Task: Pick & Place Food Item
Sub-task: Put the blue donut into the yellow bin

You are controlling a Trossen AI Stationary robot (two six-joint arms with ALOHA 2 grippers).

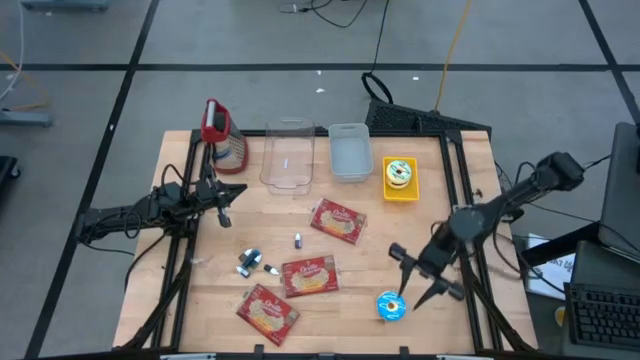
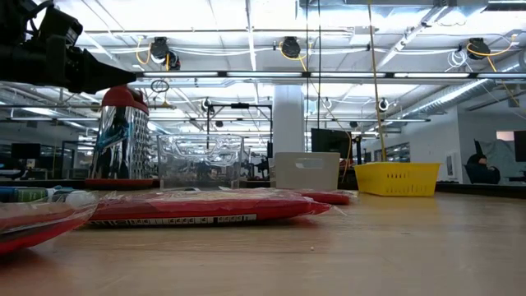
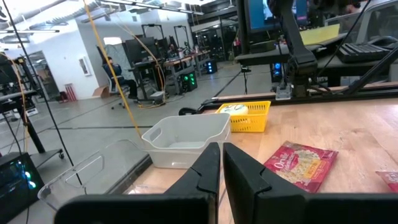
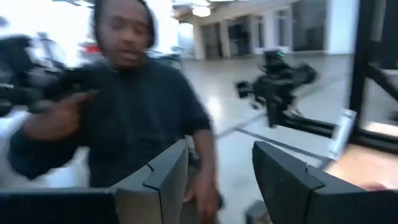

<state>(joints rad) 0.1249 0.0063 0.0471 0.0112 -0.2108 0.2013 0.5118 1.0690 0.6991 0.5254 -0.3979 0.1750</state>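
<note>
Nearest packet: a red snack packet lies flat at the front of the low view, a glossy film pouch.
Other packets: the high view shows three red packets on the bench, one mid-bench, one toward the front edge, one at the front edge left of centre.
Round item: a small blue-wrapped round food item sits near the front right corner.
Right gripper: well above the bench, still away from the blue item, fingers spread apart, holding nothing; probably about to take it.
Left gripper: over the left side of the bench, fingers together, empty, waiting.
Containers: a clear tub, a grey bin and a yellow basket along the back edge.
Handling: the blue item looks light with a slick wrapper; likely soft, so a gentle pinch across its width seems best.
Packets' handling: thin, floppy, crinkly; take hold at an edge or across the narrow side.
Risk: the wrapper may slip.
</note>
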